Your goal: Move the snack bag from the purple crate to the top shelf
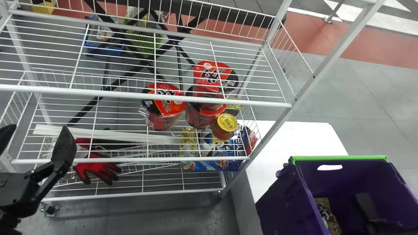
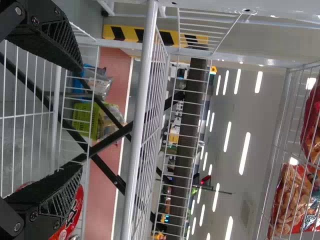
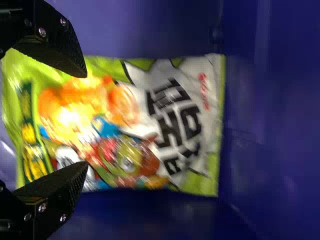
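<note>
Inside the purple crate (image 1: 277, 199), my right gripper (image 1: 367, 209) is lowered beside the green-and-white snack bag (image 1: 326, 215). The right wrist view has that snack bag (image 3: 185, 125) lying flat, front face showing, with the right gripper (image 3: 84, 120) open above one end of it and its two fingers apart. My left gripper (image 1: 37, 135) is parked open at the front left of the rack; in the left wrist view the left gripper (image 2: 79, 120) holds nothing. A high wire shelf (image 2: 274, 150) there carries red bags of snacks (image 2: 290, 195).
Red noodle cups (image 1: 165, 104), a yellow-lidded can (image 1: 225, 125) and a blue box (image 1: 218, 160) stand on a lower rack level, with red gloves (image 1: 98, 166) at left. The rack's slanting white post (image 1: 303, 78) rises between shelves and crate. A white table (image 1: 294, 137) adjoins the crate.
</note>
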Controlling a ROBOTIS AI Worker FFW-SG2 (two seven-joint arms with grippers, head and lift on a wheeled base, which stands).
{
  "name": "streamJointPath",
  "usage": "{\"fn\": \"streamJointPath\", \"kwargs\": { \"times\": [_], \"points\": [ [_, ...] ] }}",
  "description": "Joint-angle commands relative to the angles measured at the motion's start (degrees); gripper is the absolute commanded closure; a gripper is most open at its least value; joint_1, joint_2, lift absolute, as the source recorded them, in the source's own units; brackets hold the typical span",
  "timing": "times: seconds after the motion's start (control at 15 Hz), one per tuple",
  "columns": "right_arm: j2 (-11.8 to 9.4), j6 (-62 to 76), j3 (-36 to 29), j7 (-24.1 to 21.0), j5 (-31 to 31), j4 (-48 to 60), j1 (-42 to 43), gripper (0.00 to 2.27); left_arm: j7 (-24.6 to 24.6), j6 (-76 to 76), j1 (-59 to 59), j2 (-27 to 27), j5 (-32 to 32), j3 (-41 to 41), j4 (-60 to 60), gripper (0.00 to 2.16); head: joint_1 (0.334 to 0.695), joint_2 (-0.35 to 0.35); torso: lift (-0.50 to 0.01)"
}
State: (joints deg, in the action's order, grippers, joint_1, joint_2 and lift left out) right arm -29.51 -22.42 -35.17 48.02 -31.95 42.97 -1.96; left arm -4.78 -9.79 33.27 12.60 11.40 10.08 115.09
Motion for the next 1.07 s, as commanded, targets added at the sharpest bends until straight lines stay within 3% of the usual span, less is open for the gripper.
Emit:
{"fn": "streamJointPath", "kwargs": {
  "times": [0.0, 0.33, 0.6, 1.0],
  "points": [
    [-1.34, 2.94, 1.33, 0.23, -0.57, -3.68, 1.61, 0.22, -0.05, -0.09, 0.22, 0.15, -0.59, 0.47, 0.04, 0.14, 0.695, -0.350, -0.459],
    [-1.78, 6.28, 2.56, 2.34, -0.57, -6.41, 2.40, 0.22, -0.14, -0.09, 0.75, 0.23, -0.59, 0.47, 0.40, 0.14, 0.695, -0.350, -0.459],
    [-3.98, 7.16, 2.12, 3.13, 1.45, -9.13, 1.87, 0.22, 0.30, 0.08, 0.66, 0.41, -0.50, -0.15, 0.22, 0.14, 0.695, -0.350, -0.459],
    [-4.15, 6.81, 1.07, 3.05, 3.03, -9.57, 0.56, 0.25, 0.65, 1.14, -1.71, 1.47, 0.20, -0.15, -1.98, 0.14, 0.695, -0.350, -0.459]
  ]
}}
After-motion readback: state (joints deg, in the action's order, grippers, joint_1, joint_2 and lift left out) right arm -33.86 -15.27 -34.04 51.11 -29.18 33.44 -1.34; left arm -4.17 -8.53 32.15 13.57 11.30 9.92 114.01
